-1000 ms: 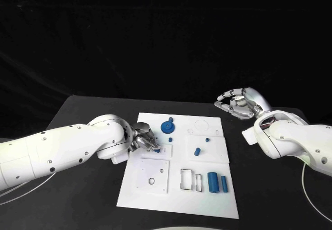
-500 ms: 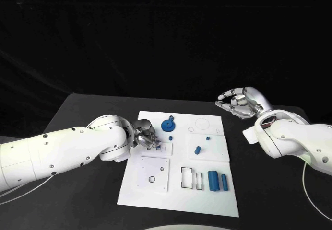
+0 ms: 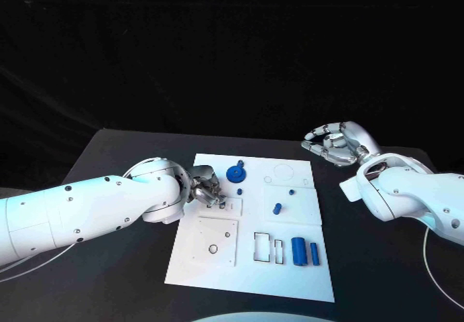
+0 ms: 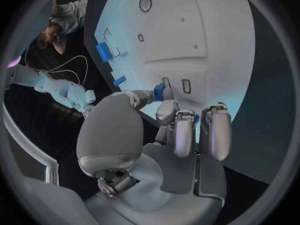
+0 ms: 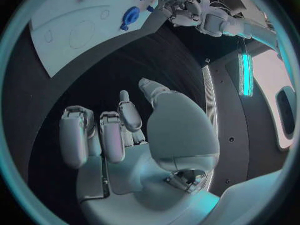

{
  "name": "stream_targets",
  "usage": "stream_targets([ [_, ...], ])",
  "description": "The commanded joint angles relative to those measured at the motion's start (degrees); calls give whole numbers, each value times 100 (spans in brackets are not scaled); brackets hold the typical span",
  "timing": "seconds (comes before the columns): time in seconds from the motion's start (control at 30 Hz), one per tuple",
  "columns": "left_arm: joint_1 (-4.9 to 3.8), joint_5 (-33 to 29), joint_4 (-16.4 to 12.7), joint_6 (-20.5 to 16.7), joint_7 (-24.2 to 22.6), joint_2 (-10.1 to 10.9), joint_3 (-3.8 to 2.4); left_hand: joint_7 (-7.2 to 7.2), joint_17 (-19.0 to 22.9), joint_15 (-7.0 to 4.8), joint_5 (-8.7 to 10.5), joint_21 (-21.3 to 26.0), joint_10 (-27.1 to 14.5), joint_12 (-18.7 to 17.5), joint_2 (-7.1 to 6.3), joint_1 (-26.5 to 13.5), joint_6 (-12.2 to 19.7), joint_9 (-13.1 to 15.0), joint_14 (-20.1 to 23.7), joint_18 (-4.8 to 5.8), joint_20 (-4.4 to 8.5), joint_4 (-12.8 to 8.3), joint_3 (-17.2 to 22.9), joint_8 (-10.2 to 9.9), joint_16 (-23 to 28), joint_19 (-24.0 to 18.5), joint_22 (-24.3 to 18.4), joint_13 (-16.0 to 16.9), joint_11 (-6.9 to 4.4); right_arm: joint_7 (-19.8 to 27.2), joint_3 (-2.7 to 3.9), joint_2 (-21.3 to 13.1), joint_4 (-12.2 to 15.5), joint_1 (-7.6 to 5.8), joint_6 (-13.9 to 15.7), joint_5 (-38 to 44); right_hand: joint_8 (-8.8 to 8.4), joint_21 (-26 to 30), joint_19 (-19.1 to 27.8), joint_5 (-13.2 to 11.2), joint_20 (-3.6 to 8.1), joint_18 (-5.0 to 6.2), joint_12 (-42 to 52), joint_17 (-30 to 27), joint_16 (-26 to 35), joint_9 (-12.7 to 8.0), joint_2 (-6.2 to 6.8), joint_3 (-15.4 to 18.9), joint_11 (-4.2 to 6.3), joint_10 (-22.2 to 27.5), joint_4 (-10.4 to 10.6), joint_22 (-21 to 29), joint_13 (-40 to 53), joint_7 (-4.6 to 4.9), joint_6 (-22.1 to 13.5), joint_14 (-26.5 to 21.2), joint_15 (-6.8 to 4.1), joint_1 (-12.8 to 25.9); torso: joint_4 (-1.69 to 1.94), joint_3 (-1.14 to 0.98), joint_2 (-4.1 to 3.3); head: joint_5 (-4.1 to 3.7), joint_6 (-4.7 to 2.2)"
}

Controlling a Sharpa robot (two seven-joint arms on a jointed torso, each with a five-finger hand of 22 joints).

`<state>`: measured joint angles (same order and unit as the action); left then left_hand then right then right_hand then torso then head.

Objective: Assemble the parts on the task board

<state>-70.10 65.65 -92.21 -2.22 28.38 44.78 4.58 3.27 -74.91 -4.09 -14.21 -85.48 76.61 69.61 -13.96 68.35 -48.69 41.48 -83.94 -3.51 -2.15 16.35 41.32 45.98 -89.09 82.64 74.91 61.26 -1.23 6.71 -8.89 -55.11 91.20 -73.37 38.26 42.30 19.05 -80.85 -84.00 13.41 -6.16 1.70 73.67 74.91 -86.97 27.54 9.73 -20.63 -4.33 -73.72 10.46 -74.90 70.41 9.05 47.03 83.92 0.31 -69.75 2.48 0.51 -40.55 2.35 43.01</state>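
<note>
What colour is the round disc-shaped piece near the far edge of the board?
Blue; the round disc shows best in the head view.

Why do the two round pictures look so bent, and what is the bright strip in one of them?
Wrist views: a fisheye lens bends straight lines, so the board bulges and its edge curves. Right wrist view: the strip is a glowing turquoise light in the room behind. Head view: the board keeps straight edges, evenly lit against a dark background.

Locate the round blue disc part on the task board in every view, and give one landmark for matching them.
Head view: round blue disc at the board's far end, just beyond the left hand.
Left wrist view: not visible.
Right wrist view: the disc beside the left hand.
Shared landmark: the white task board.
</note>
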Motion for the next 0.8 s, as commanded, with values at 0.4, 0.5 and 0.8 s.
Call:
stream_targets([
  [0.4, 3, 345, 75, 341, -2, -101, -10, -13, -1424, -29, -33, -34, 92, 76, -30, -70, -55, 10, -582, 103, 5, -1374, 1430, 17, -42, 39, 390, 82, -1, -7, -1, 24, 1, 14, -136, 7, 52, 16, 26, 88, -2, 92, -44, 639, 28, 13, -44, 2, 4, 40, 53, -831, -19, -1, -44, 407, -20, 32, -6, 2, 1, 48, 4],
  [0.5, 3, 344, 107, 361, -1, -121, -10, -15, -1419, -30, -41, -35, 103, 88, -36, -82, -64, 10, -581, 103, 6, -1379, 1440, 17, -39, 41, 394, 96, -3, -8, -1, 24, 8, 15, -138, 7, 52, 16, 26, 88, -2, 92, -44, 639, 28, 13, -44, 2, 4, 40, 53, -831, -19, -1, -44, 407, -20, 32, -2, 5, 0, 40, -7],
  [0.8, 4, 344, 162, 473, 11, -150, -9, -19, -1429, -31, -56, -40, 116, 97, -56, -100, -79, 12, -584, 107, 7, -1395, 1457, 17, -45, 49, 408, 106, -7, -33, -1, 24, 20, 15, -163, 7, 52, 16, 26, 88, -2, 92, -44, 639, 28, 13, -44, 2, 4, 40, 53, -831, -19, -1, -44, 407, -20, 32, 2, 3, 1, 79, 11],
])
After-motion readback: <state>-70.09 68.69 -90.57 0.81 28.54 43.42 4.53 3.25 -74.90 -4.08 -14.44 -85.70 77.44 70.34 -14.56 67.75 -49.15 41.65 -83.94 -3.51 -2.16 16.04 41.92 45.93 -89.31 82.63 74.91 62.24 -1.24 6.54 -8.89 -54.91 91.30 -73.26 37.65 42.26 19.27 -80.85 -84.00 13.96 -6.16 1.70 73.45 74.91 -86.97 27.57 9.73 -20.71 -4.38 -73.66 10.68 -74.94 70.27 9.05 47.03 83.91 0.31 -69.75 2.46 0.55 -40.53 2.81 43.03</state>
